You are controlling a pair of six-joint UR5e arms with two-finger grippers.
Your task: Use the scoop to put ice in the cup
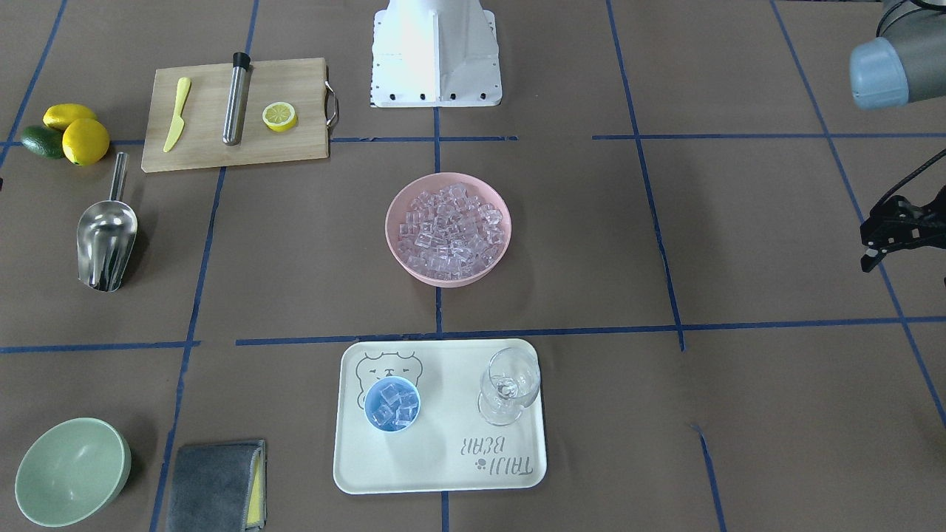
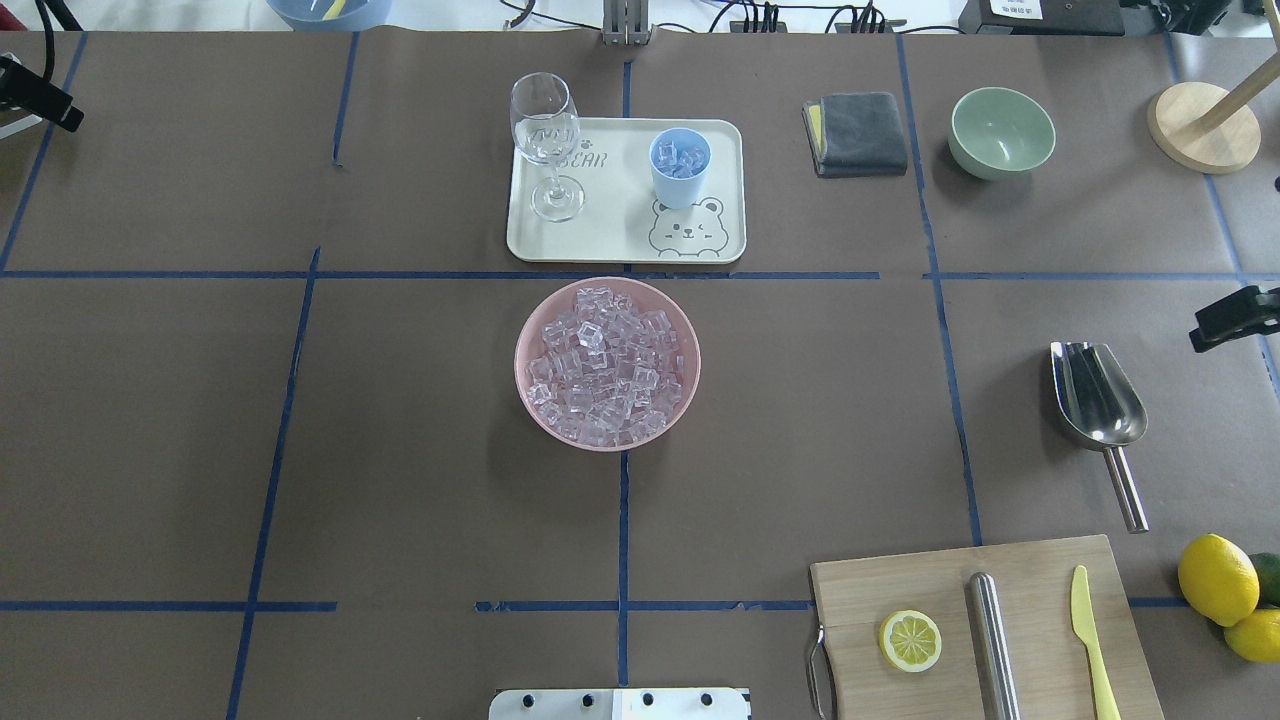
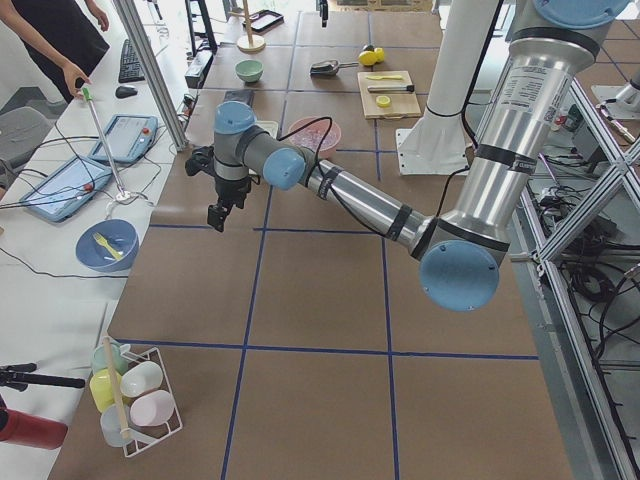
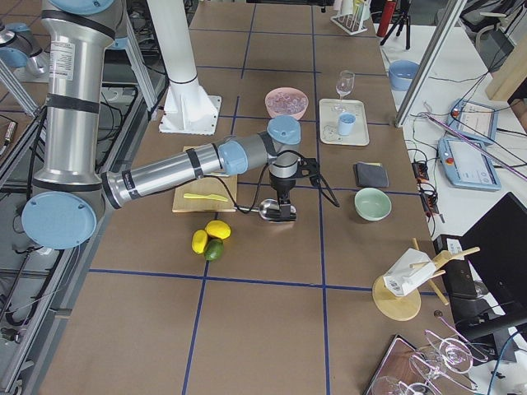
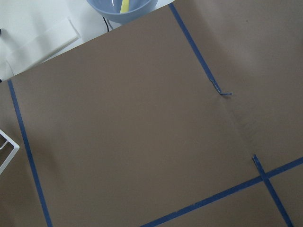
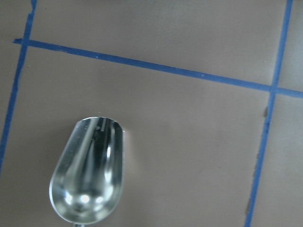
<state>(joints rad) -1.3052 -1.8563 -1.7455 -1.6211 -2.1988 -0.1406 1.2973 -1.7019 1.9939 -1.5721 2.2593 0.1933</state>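
The steel scoop point(image 1: 107, 244) lies on the table by itself, trough up; it also shows in the overhead view point(image 2: 1097, 400) and the right wrist view point(image 6: 90, 175). The light-blue cup point(image 1: 392, 404) stands on the cream tray point(image 1: 443, 473) and holds a few ice cubes point(image 2: 682, 158). More ice point(image 1: 451, 233) fills the pink bowl point(image 2: 527, 330) at the table's middle. My right gripper point(image 2: 1200, 335) hangs above and just beyond the scoop, holding nothing; its jaws stand open. My left gripper point(image 1: 872, 255) hangs empty over the table's far left end; its jaws are open too.
A wine glass point(image 1: 508, 386) stands on the tray beside the cup. A cutting board point(image 1: 236, 114) carries a steel cylinder, a yellow knife and half a lemon. Lemons point(image 1: 77, 133), a green bowl point(image 1: 70, 473) and a grey cloth point(image 1: 216, 488) lie on the scoop's side.
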